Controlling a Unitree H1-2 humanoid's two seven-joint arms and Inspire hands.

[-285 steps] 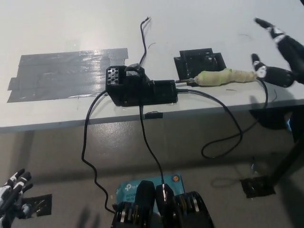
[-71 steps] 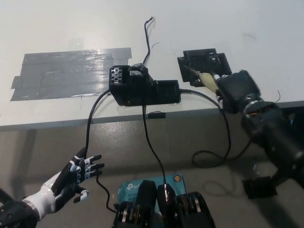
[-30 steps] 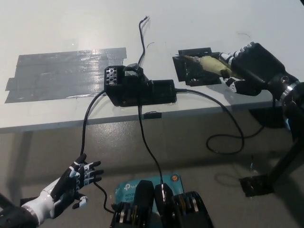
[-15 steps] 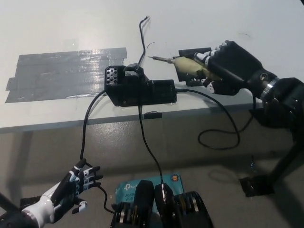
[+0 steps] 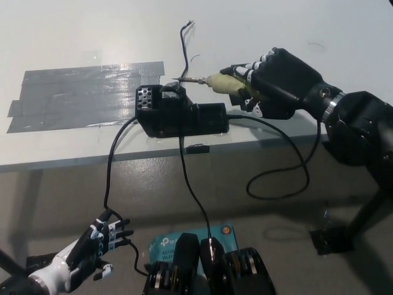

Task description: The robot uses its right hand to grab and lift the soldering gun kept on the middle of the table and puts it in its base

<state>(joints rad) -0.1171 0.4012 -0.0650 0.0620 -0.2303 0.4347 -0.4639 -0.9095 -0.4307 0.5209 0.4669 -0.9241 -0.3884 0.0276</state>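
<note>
White table is filling the upper part of the view, w/ a wide patch of grey tape lying flat on its left half. Black right hand is reaching in from the right over the table's front-middle, fingers wrapped tight round the yellowish wrapped handle of the soldering gun. Gun is lying roughly level in that grip, metal tip pointing left, tip sitting right at the top of the black base; can't tell if it's touching or just short of it. Base is sitting near the table's front edge, just right of the tape. A black cable is looping down from the gun below the table edge, and other black wires are hanging from the base toward the floor. A thin wire is running up the table behind the base. White left hand is hanging low at lower left, in front of the table's edge, fingers apart, holding nothing.
</note>
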